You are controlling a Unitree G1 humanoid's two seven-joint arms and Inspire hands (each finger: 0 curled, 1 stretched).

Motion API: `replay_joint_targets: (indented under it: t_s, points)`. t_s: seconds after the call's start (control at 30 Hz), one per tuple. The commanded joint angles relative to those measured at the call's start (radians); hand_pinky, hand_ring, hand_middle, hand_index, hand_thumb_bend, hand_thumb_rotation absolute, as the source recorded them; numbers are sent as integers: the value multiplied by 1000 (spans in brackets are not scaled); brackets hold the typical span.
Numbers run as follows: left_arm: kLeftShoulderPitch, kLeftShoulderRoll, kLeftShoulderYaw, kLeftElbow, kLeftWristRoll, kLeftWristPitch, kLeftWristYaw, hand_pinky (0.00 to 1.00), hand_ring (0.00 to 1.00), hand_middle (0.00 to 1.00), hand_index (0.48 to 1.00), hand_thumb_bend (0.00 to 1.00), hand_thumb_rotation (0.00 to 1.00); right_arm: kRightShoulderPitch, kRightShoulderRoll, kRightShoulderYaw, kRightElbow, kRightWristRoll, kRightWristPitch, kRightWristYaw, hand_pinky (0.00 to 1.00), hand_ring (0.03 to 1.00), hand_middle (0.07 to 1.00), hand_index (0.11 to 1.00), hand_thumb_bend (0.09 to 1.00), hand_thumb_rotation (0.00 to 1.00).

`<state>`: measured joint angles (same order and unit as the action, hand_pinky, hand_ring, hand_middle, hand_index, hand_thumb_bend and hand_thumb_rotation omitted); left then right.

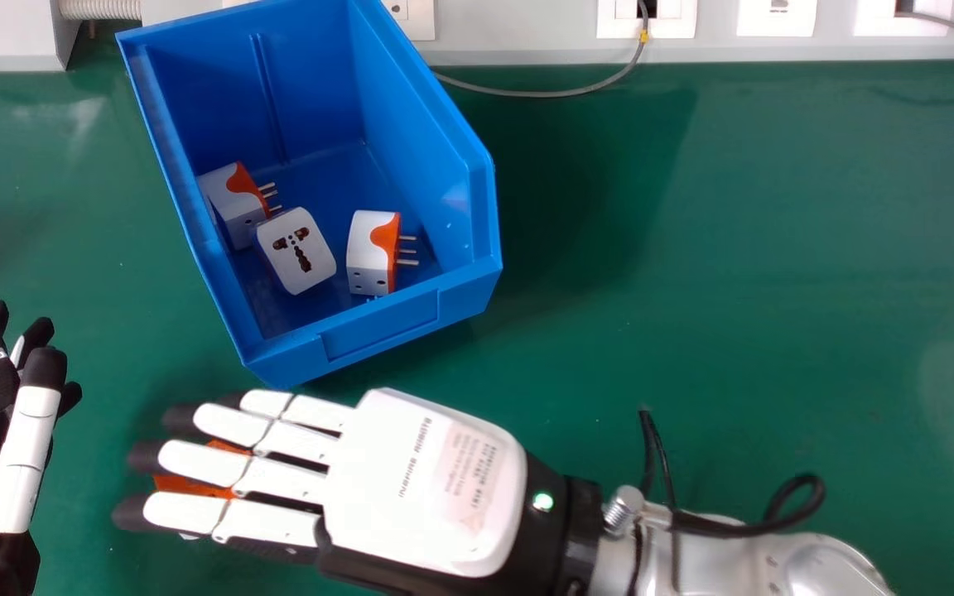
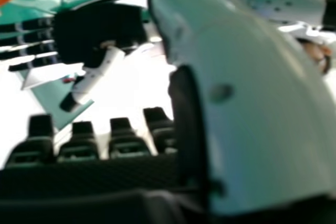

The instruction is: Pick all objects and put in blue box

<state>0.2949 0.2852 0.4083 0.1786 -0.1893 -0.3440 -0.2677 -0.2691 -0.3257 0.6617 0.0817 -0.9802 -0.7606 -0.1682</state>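
Orange adapter is showing beneath the right hand, whose fingers are lying nearly straight, slightly apart.

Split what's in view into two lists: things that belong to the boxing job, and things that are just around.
Job:
- Blue box
- Left adapter, middle adapter and right adapter, all inside it
- Orange-marked item beneath the right hand, mostly hidden

Just around:
- Grey cable at the back
- Wall sockets
- Ribbed hose, back left
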Motion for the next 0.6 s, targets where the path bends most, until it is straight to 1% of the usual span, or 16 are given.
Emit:
replay_joint_targets:
  t_s: [0.0,0.1,0.13,0.17,0.27,0.3,0.37,0.5,0.57]
  points:
    - [-13,12,4,7,-6,-21,-2,926,991,990,1000,845,937,-43,32,10,13,-7,2,1,889,978,970,925,228,16]
    - [-8,8,1,-11,-5,-16,2,926,991,990,1000,845,937,-79,53,30,37,-45,20,1,882,975,967,921,234,12]
    - [-8,7,1,-13,-5,-15,3,926,991,990,1000,845,937,-90,57,36,46,-56,24,1,882,975,967,921,234,12]
    - [-11,8,1,-9,-6,-15,3,926,991,990,1000,844,936,-106,65,44,62,-67,28,1,869,970,962,914,236,10]
    - [-9,4,0,-19,-8,-11,5,926,991,990,1000,842,935,-153,97,69,117,-84,49,12,855,969,961,911,224,6]
    - [-9,4,0,-19,-10,-11,4,926,991,990,1000,841,935,-163,111,74,131,-73,59,33,848,968,960,910,225,5]
    - [-13,4,0,-13,-12,-13,3,926,991,990,1000,841,935,-171,130,79,147,-51,75,69,842,967,960,911,227,4]
    - [-15,0,0,-10,-17,-17,2,929,992,991,1000,849,936,-172,174,83,182,7,135,173,815,959,958,905,250,1]
    - [-11,-3,-2,-25,-16,-12,5,930,993,991,1000,852,937,-175,195,87,190,20,174,224,807,956,956,901,261,0]
